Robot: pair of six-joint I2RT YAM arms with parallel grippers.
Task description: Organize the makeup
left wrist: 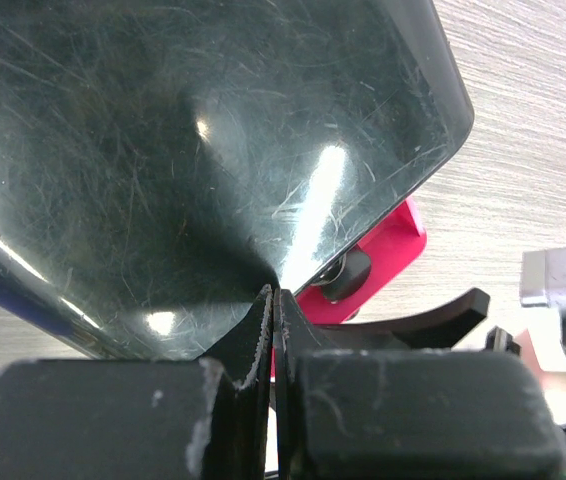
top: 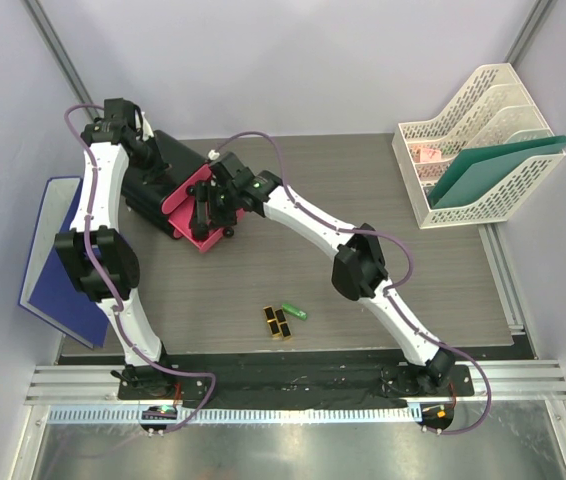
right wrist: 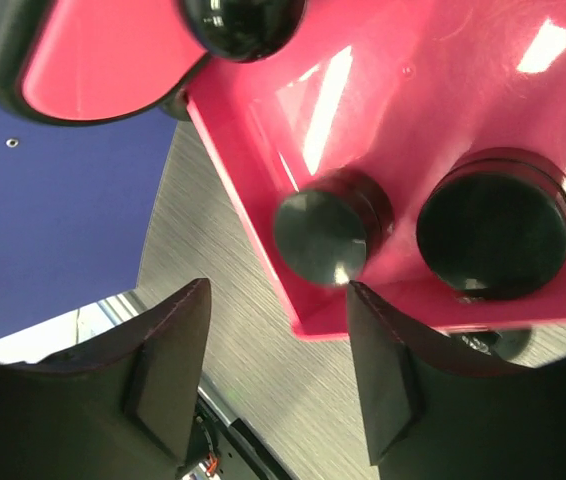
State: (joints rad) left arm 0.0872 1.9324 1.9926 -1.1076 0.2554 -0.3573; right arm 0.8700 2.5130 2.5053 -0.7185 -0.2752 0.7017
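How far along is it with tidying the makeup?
Partway. Two black compacts already lie in the open pink drawer. The open right gripper hovers at that drawer; the shut left gripper sits at the black box. Black-and-gold lipsticks and a green tube are left on the table.

Pink drawer (right wrist: 433, 90): glossy smooth plastic. Compacts (right wrist: 328, 225): shiny black. Box top (left wrist: 183, 150): glossy, heavily scratched. Table (left wrist: 533, 120): matt woodgrain. My pads (right wrist: 168, 370): matt black.
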